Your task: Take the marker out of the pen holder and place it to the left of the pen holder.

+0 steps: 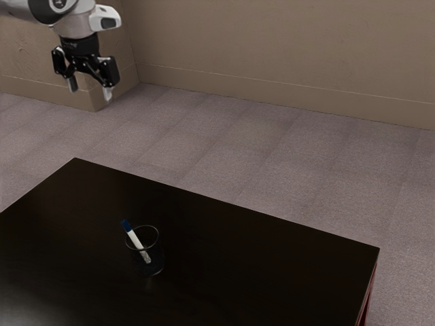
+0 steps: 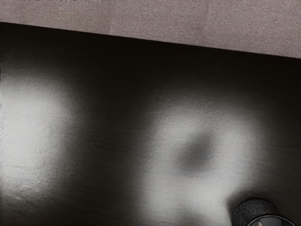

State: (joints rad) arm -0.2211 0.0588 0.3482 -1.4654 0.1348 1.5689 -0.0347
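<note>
1. Dark table [image 1: 238, 272] nearest, filling the lower left and centre of the exterior view; pen holder [image 1: 155, 265] stands upright on it, lower left of centre in that frame, see-through wall and round rim.
2. Marker [image 1: 137, 240] inside the holder, propped against the rim; blue end [image 1: 126, 225] clear above, white barrel running down behind the wall.
3. Gripper [image 1: 90, 92] high at upper left of the exterior frame, well apart from the holder; its two fingers stand apart, nothing between them.
4. Handling, by judgement: marker light, stiff, smooth enough to slip or roll in a loose pinch; not fragile; holder probably light too, could drag or tip if the barrel snags.
5. Best hold: the exposed stretch at and just below the blue end, pads on opposite sides of the barrel; closing across it, then drawing out along its length.
6. Bearing: long axis steep but tilted, blue end up toward the exterior frame's upper left; other end down toward its lower right, inside the holder.
</note>
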